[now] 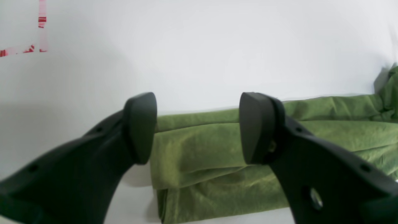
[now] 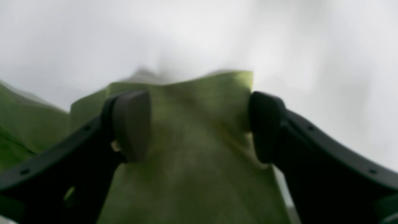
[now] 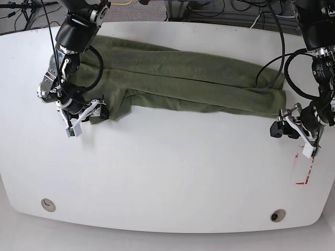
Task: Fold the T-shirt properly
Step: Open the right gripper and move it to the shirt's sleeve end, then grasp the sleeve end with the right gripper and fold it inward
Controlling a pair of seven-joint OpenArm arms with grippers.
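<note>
T-shirt [image 3: 178, 81] lies as a long band across the far half of the table [image 3: 167, 172], already doubled lengthwise, layered edges showing in the left wrist view. Both arms sit at its two ends, so the step in hand looks like taking both ends for the next fold.

Left gripper [image 1: 197, 127]: jaws spread wide, nothing between them. The shirt's end [image 1: 199, 161] is straight ahead and a bit below the fingertips, apart from both pads, not touching. Bare table to the outside of the left-hand finger [image 1: 140, 127]. Red tape marks [image 1: 40, 34] far off ahead, irrelevant.

Right gripper [image 2: 199, 124]: jaws apart, cloth flap [image 2: 192, 140] running between and under them. View is blurred, so can't tell whether the pads touch the cloth. No pinch visible. In the base view this gripper [image 3: 84, 116] is at the corner nearest it, on the sleeve-side end of the shirt.

To do it well, my read:
- Left one needs to go forward and down so the stacked layers sit between the pads before closing. Catch all layers, not just the top one, or the band peels open on the lift.
- Right one should close on the flap only once the edge is well inside the jaws, not at the tips.
- Grab both ends at matching spots so the fold comes out square.
- Lift together, keep the band lightly taut. Slack in the middle will drag and bunch the wrinkles.
- Risk: cloth is soft and creased, a shallow pinch likely slips.
</note>
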